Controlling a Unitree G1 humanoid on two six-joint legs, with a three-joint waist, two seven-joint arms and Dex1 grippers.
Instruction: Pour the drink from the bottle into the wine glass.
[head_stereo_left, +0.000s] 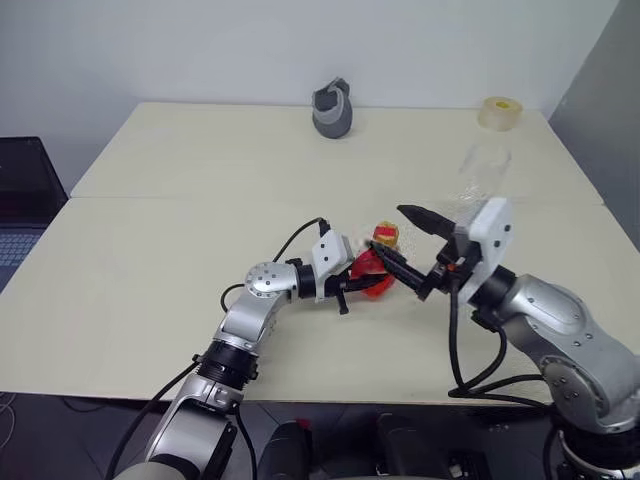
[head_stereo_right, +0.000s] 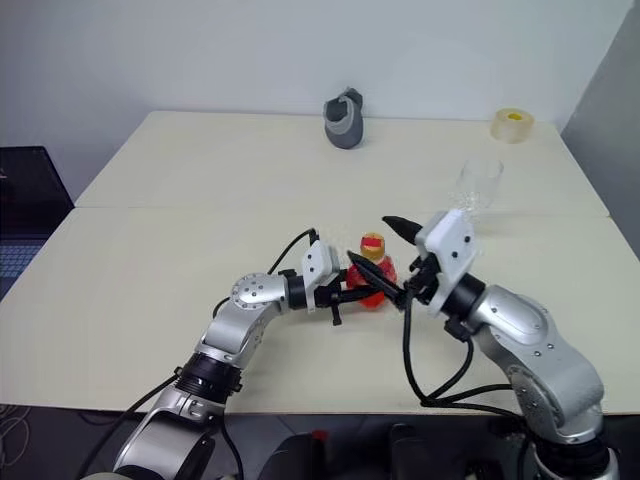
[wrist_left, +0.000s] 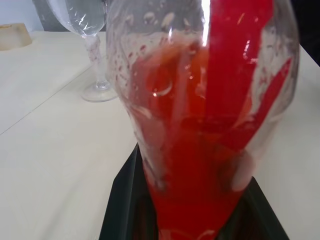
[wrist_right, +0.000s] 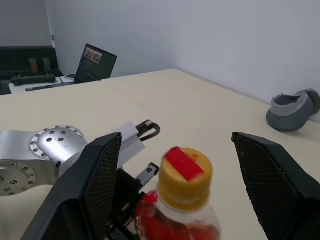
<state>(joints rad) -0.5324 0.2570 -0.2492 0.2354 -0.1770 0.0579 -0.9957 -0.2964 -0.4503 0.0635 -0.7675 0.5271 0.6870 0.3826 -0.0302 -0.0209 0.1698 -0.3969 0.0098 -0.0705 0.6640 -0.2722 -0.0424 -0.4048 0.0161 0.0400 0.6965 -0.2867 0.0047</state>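
L gripper (head_stereo_right: 345, 292) clamped on bottle (head_stereo_right: 374, 275), upright, cap still on, mid-tabletop (head_stereo_right: 150, 250) nr front edge. R gripper (head_stereo_left: 415, 250) open, fingers either side of cap (wrist_right: 185, 172), so R arm's nearest for unscrewing. Wine glass (head_stereo_right: 479, 186) stands farther back, toward right edge, empty.

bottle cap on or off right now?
On. The yellowish cap with its red strip sits on the bottle, upright in the shut left gripper.
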